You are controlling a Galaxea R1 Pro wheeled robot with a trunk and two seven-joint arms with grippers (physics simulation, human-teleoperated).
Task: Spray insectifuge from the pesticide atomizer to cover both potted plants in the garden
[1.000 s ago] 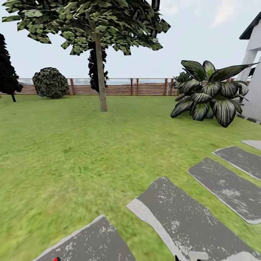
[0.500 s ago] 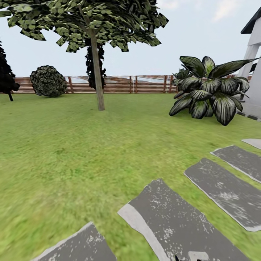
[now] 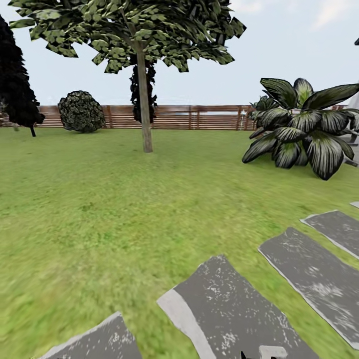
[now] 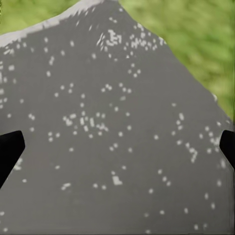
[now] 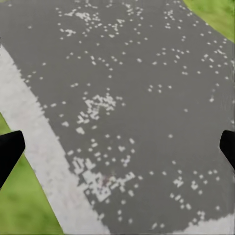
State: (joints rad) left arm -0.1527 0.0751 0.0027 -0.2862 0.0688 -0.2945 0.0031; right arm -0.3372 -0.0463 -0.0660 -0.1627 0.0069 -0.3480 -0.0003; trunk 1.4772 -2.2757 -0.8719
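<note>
The garden lawn [image 3: 114,209] spreads wide and green from the head camera out to a brown slatted fence [image 3: 174,117] along its far edge. A tree [image 3: 144,99] with a slim trunk stands on the grass before the fence, its leafy crown reaching over the upper part of the view. A round dark shrub [image 3: 81,111] sits against the fence toward the far left, and a dark conifer [image 3: 17,94] stands at the lawn's left edge. Toward the right side, a big bush [image 3: 304,129] with dark striped leaves rises from the grass near the fence.

Grey stepping stones [image 3: 234,309] with white speckles lie in a line across the near right part of the lawn, apart from one another with grass between them. One more stone shows at the near edge, to the left.

The atomizer and the potted plants cannot be seen from here, so where they stand cannot be told.

The left gripper [image 4: 117,152] hangs over a speckled stone, its dark fingertips [image 4: 10,149] set far apart, released and holding nothing. The right gripper [image 5: 117,152] hangs over another stone with a pale band along its edge beside the grass; its fingertips [image 5: 10,149] are likewise spread wide with nothing between them.
</note>
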